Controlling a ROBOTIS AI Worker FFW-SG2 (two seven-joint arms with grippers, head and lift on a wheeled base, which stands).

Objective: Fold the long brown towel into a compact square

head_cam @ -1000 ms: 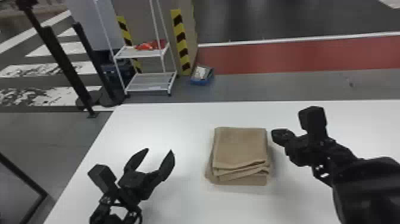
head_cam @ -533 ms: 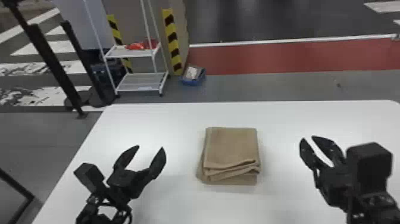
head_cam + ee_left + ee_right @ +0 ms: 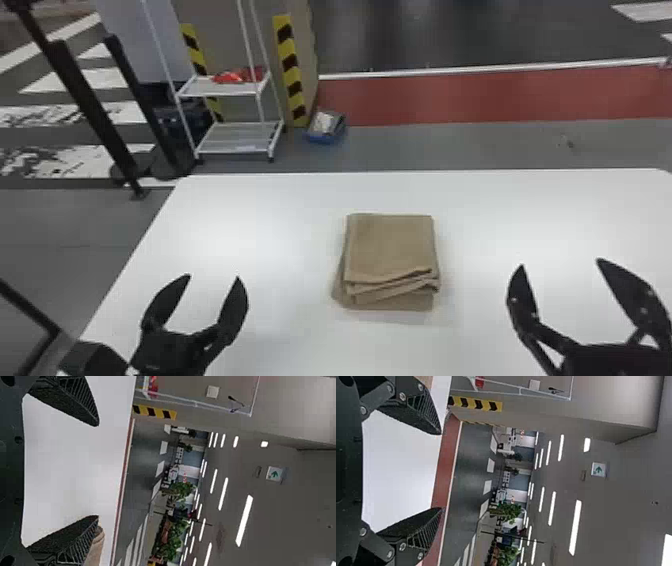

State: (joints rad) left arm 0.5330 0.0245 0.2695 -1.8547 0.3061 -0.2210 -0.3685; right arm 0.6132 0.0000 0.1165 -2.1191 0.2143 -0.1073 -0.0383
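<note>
Twice spreading fingers wide, gripping nothing: with the left gripper, left of the brown towel; with the right gripper, right of it. Showing the brown towel lying on the white table, folded into a layered, nearly square stack. Showing a white rack beyond the towel, leftward.

Towel blocks table middle; passable gaps either side.

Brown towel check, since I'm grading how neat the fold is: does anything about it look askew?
Yes, slightly: the brown towel is folded compactly, but its layers slant unevenly at the near edge, and a lower layer sticks out past the top ones on the left and near sides.
</note>
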